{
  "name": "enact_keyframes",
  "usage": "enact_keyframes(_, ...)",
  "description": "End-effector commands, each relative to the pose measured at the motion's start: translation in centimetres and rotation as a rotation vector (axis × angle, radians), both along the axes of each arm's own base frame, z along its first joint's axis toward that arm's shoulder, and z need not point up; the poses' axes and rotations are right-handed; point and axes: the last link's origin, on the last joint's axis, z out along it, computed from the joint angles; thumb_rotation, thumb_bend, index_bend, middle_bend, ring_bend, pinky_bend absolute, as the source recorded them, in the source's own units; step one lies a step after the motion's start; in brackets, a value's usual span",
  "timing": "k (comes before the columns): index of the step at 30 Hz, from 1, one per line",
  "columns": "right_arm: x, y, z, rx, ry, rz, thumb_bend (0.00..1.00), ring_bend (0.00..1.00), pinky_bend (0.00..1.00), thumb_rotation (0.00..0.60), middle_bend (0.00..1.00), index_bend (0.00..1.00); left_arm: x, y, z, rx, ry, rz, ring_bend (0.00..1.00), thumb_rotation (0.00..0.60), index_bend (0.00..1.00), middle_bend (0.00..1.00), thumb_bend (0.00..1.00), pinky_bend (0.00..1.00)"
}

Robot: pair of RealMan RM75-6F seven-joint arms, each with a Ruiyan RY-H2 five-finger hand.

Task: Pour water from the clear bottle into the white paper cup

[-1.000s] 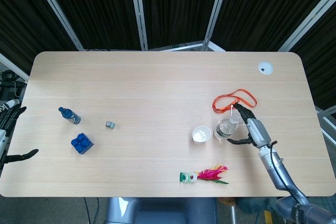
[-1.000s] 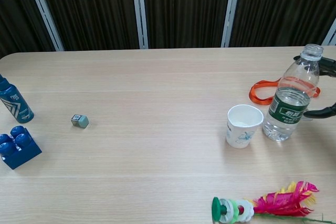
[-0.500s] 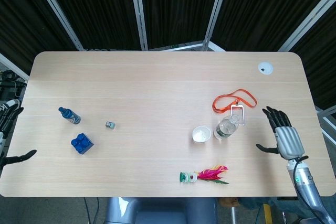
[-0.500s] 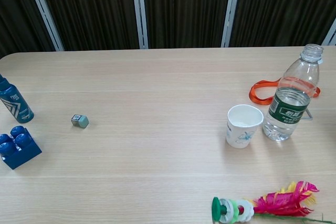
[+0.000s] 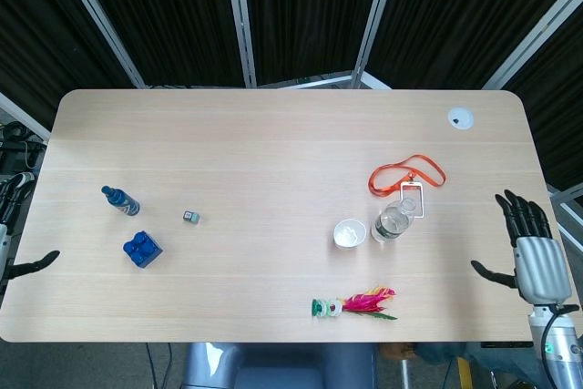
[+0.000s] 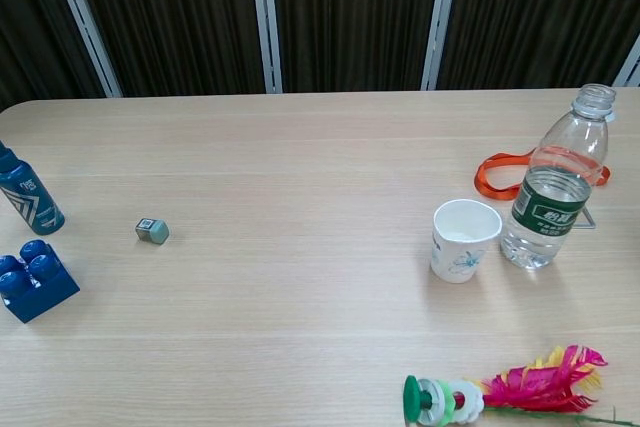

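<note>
Standing uncapped just beside the white paper cup [image 6: 465, 238], the clear bottle [image 6: 556, 182] was about half full of water; your right hand [image 5: 528, 248] hovered empty, fingers spread, so pouring looked finished.

Blue bottle [image 6: 26, 198] stands far left, blue brick [image 6: 34, 280] just before it, grey cube [image 6: 152, 231] nearby; feathered shuttlecock [image 6: 500, 393] lies front right, orange lanyard [image 5: 406, 176] behind.

Pale wooden table [image 5: 273, 143] before dark, seemingly curtained panels [image 6: 350, 17] with metal frames.
</note>
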Motion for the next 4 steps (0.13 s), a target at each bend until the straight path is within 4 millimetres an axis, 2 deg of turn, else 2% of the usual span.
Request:
enact_keyframes(1,-0.05,0.59,0.33,-0.018,0.017,-0.014,0.0,0.0,0.0,0.6,0.0,0.0,-0.01,-0.09,0.07,0.002,-0.002,-0.001,0.0,0.6,0.0,0.0,0.0,0.0)
enact_keyframes(4,-0.18,0.74,0.31,-0.025,0.022,-0.017,0.0,0.0,0.0,0.6,0.0,0.0,0.01,-0.2,0.16,0.004,-0.004,-0.003,0.0,0.6,0.0,0.0,0.0,0.0)
